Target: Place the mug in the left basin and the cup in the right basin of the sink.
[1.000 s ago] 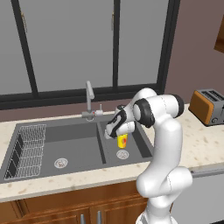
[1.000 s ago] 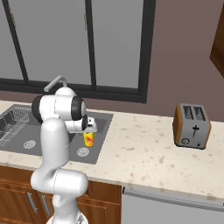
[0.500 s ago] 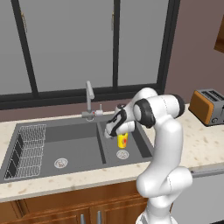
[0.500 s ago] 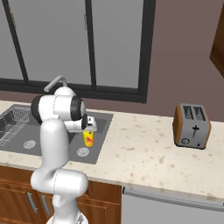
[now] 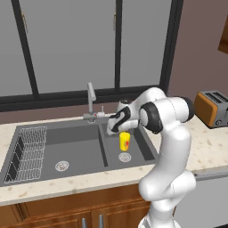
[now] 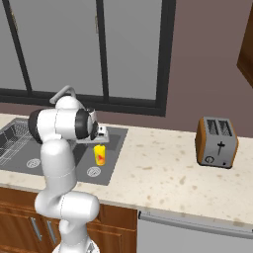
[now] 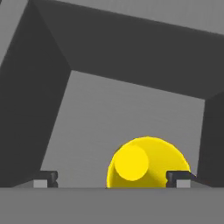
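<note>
Yellow and handleless, the cup stands upright on the floor of the right basin, the narrower one, just behind its round steel drain; a reddish mark shows on its side. Seen from the hand, the cup sits low between the two finger tips, closer to the right one, and neither seems to touch it, though the bottom of that view cuts the contact off. The gripper hangs just above the cup with its jaws spread wide, holding nothing. Left of a dividing wall lies the wider left basin with a wire rack at its far left end and its own drain. A slim silver faucet rises behind the sink. Farther right on the speckled beige counter stands an orange toaster, well apart from the sink.
</note>
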